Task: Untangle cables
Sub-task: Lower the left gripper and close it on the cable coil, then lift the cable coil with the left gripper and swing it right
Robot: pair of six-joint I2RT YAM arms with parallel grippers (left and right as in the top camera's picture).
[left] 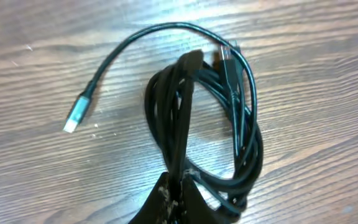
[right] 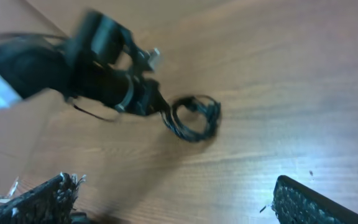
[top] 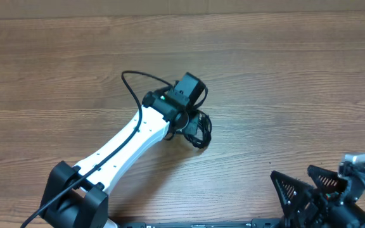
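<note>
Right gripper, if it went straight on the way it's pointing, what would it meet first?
Most likely the cables, coiled above the table almost dead ahead of the open right gripper; the left gripper holds them from one side. Depth is unclear.

Print on the thin black coiled cables (left: 166, 124): none I can read.
Marks on the silver plug tip (left: 76, 116): too small for me to tell.
Lettering on my white left arm (top: 132, 136): none legible.
Signs on the brown wood-grain table (top: 284, 76): none.
</note>
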